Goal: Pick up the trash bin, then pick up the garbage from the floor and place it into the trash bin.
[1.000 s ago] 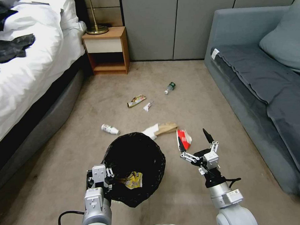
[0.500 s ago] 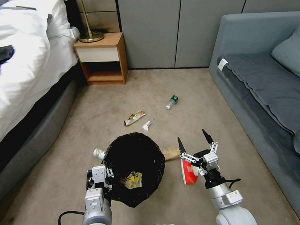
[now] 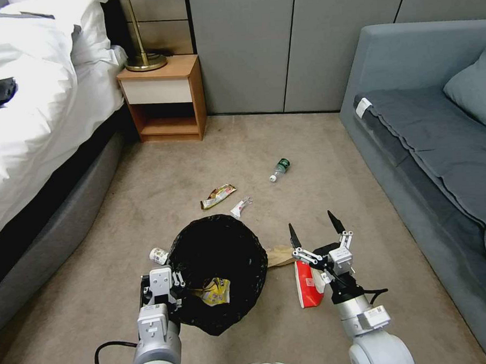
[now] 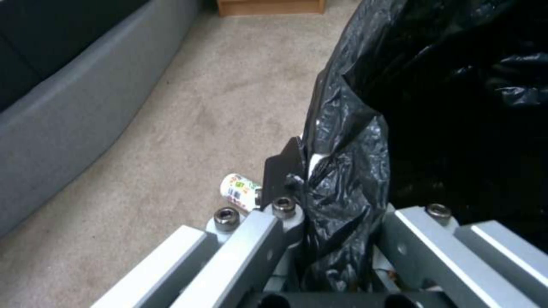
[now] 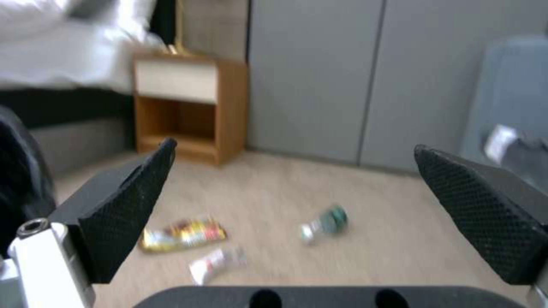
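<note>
Bin (image 3: 217, 274) with black liner held up off the carpet at its near-left rim by the left claw (image 3: 162, 293), pinching rim and liner (image 4: 337, 205) between its fingers. Inside the bin, a yellow wrapper (image 3: 215, 291). Just right of the bin, right claw (image 3: 314, 233) spread wide, empty, hovering above the floor. Red-white carton (image 3: 307, 284) on the carpet right of the bin, under that claw. Brown paper bag (image 3: 279, 255) touching the bin's right side. Small white bottle (image 3: 158, 255) just left of the bin, also seen past the left claw (image 4: 239, 191). Beyond the bin, a colourful wrapper (image 3: 218, 195) and a small white wrapper (image 3: 240, 207); farther still, a green-capped bottle (image 3: 279, 169). Same three pieces seen between the right claw's fingertips (image 5: 131, 205).
</note>
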